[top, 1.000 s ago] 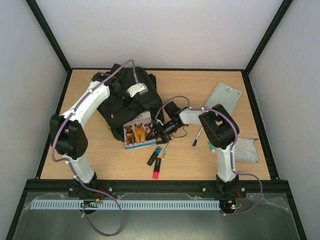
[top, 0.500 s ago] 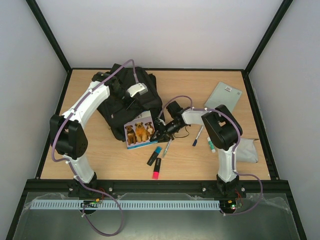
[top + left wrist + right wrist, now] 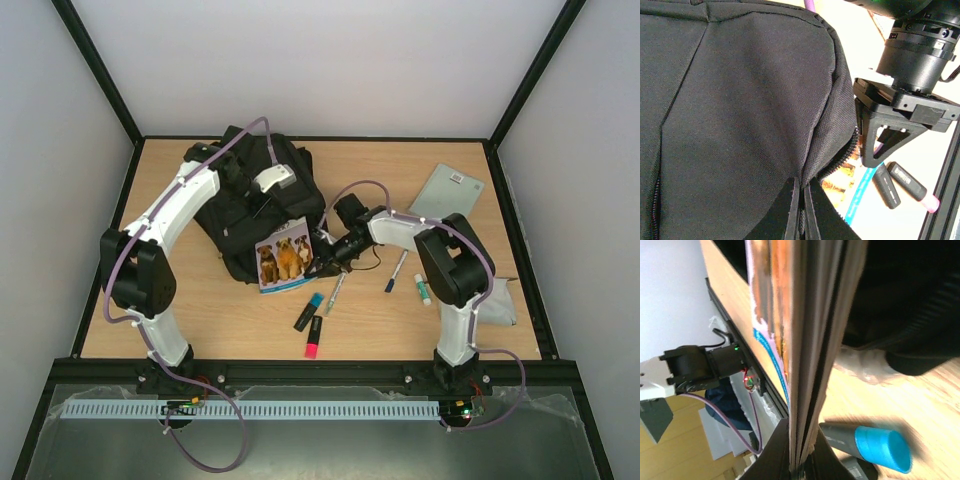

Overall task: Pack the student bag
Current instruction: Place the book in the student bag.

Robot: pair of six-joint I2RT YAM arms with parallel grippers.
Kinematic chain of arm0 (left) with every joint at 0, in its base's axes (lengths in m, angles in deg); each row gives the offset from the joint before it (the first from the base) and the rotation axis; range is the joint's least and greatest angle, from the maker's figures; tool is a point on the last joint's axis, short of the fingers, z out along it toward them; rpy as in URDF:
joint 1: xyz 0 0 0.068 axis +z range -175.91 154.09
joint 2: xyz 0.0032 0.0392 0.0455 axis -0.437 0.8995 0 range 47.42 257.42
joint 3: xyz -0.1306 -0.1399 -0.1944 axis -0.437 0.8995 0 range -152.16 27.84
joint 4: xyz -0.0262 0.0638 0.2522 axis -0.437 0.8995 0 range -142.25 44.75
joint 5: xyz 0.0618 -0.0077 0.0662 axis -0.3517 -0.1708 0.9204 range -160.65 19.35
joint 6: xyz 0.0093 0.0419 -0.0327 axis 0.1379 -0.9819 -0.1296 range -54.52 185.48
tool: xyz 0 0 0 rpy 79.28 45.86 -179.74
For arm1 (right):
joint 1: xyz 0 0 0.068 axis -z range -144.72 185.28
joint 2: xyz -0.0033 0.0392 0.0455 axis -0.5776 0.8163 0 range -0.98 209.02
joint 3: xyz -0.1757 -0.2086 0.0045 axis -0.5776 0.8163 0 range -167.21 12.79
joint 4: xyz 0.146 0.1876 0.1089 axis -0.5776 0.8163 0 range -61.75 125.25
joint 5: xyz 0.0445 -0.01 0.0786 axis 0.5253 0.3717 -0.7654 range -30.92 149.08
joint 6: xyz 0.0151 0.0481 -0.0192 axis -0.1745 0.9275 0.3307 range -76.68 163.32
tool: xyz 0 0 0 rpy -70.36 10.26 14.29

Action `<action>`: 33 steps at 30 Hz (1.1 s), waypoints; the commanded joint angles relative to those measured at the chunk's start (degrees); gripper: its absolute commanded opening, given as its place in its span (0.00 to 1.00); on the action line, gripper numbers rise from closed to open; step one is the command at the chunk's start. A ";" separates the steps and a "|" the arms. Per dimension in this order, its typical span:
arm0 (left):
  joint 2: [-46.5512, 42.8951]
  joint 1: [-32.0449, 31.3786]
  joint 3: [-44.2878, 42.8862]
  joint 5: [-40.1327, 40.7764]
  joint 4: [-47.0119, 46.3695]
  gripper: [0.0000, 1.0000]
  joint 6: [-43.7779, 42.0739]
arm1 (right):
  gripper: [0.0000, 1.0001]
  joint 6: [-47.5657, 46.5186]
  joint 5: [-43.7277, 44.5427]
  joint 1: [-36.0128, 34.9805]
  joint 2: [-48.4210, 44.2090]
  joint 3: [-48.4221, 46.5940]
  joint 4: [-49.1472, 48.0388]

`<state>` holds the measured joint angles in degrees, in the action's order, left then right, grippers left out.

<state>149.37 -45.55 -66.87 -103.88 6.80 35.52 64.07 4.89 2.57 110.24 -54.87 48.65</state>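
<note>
The student bag [image 3: 245, 205], a large black backpack, lies at the back left of the table. My left gripper [image 3: 263, 207] is shut on a fold of its fabric beside the open zip, the fingertips [image 3: 792, 202] pinching the cloth at the zip teeth [image 3: 840, 160]. A notebook with dogs on its cover [image 3: 285, 255] leans tilted against the bag's front edge. My right gripper [image 3: 318, 262] is shut on its right edge; in the right wrist view the notebook [image 3: 807, 340] stands edge-on between the jaws [image 3: 802, 462], with the bag [image 3: 910, 300] behind it.
A blue-capped marker [image 3: 308, 312] and a pink-capped marker [image 3: 314, 338] lie in front of the notebook, a pen [image 3: 333, 293] beside them. A blue pen [image 3: 395, 272], a green-capped stick [image 3: 422, 290], a grey pad [image 3: 447, 190] and a white cloth [image 3: 497, 300] lie to the right.
My right gripper, already holding the notebook's edge, has shifted it slightly right and back. The left arm has kept its hold.
</note>
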 commanded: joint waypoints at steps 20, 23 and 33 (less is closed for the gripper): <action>0.30 -0.66 -3.14 -0.20 0.47 0.03 -1.42 | 0.01 -8.07 -16.20 -1.65 3.39 -12.72 3.99; 0.35 -0.73 -2.75 4.04 -0.25 0.03 -2.92 | 0.01 -8.11 -16.83 -1.66 -0.48 -8.31 4.10; -1.41 -0.14 -4.91 4.13 -2.91 0.02 -5.18 | 0.01 -8.88 -20.03 -2.34 -0.03 -8.24 3.36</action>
<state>149.62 -45.88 -68.89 -97.52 5.88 31.26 57.93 -10.04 1.00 108.53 -59.31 50.93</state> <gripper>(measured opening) 0.029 0.041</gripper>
